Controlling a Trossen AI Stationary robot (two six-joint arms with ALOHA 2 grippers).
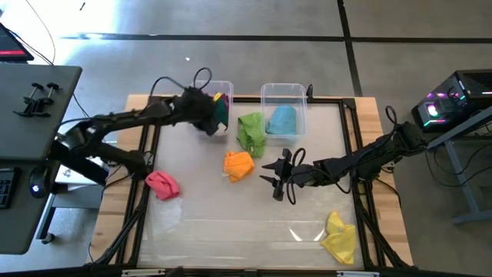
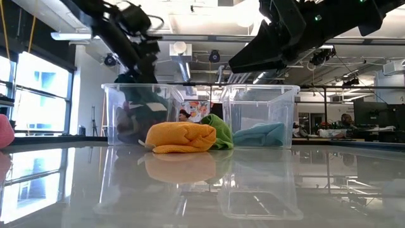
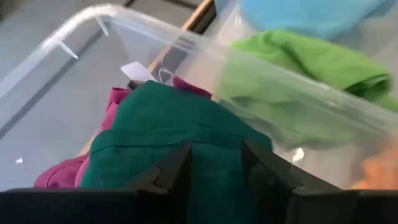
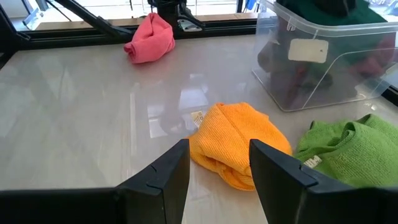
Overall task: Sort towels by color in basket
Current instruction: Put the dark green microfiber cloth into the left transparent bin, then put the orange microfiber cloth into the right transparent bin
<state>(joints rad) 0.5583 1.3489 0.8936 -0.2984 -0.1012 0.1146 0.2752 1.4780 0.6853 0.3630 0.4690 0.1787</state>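
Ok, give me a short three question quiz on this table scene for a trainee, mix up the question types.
1. True or false: the yellow towel lies inside a bin.
2. Which towel sits in the right clear bin? A) pink B) light blue C) orange
3. Fill in: the left gripper holds the ____ towel over the left clear bin.

Key:
1. False. It lies on the table near a front corner.
2. B, the light blue towel. The pink towel and orange towel lie on the table; the right gripper, open, hovers beside the orange one.
3. Dark green: the dark green towel sits between its fingers.
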